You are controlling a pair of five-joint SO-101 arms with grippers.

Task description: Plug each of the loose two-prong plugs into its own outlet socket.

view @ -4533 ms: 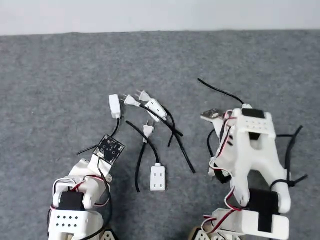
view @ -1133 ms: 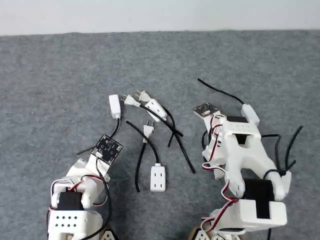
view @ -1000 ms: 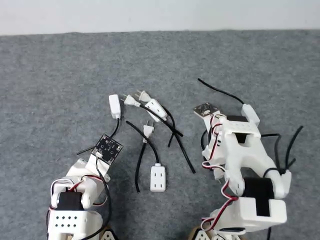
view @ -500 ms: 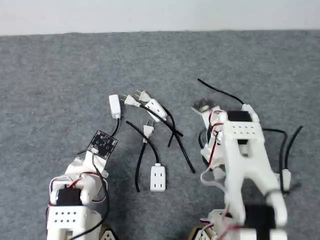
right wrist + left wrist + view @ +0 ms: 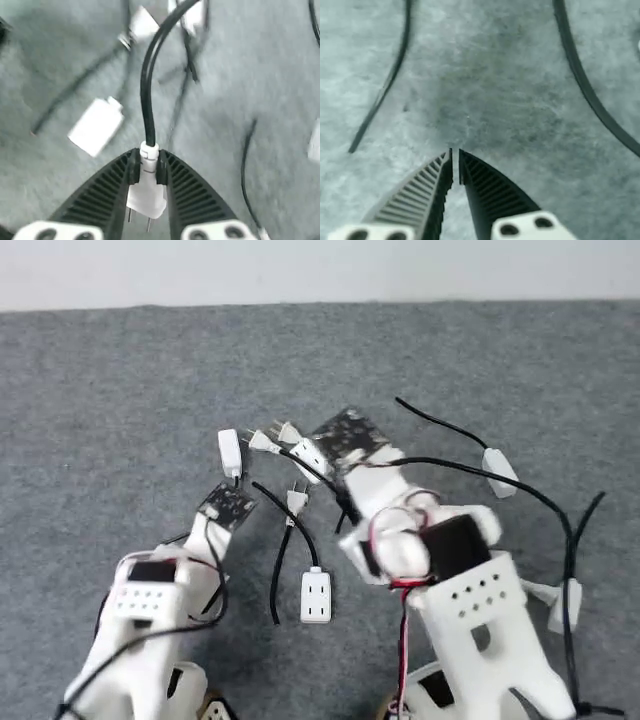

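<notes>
Plug pinched at the right, nothing gripped at the left

On the grey table [image 5: 120, 370], the right arm [image 5: 470, 600] is seen at 5 o'clock of the high view and the left arm [image 5: 150, 610] at 7 o'clock. The right gripper [image 5: 146, 154] has its jaws clamped on a white two-prong plug [image 5: 145, 197], whose black cord [image 5: 150, 75] is led away from the wrist. The left gripper [image 5: 455, 151] is held over the table, jaws pressed almost together on nothing. A white outlet socket [image 5: 316, 597] is laid between the arms, a loose plug [image 5: 296, 500] at its 12 o'clock, two further plugs [image 5: 266, 441] beyond at 11 o'clock.
</notes>
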